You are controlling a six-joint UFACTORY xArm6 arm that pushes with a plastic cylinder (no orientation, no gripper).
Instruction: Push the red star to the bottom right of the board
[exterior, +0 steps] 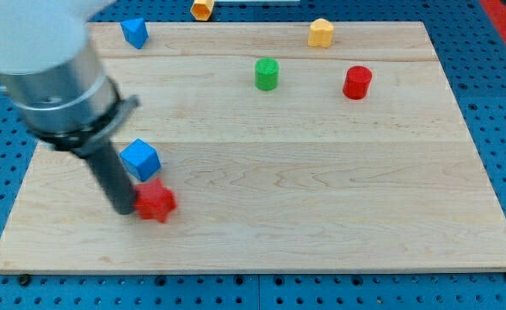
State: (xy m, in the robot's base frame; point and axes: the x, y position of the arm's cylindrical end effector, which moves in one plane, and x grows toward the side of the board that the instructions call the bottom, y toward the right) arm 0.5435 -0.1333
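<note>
The red star lies on the wooden board at the view's lower left. My tip is right at the star's left side, touching or nearly touching it. A blue cube sits just above the star, close to the rod's right side.
A red cylinder and a green cylinder stand toward the view's top right and top middle. A yellow block and a blue block sit near the top edge. An orange block lies just off the board's top edge.
</note>
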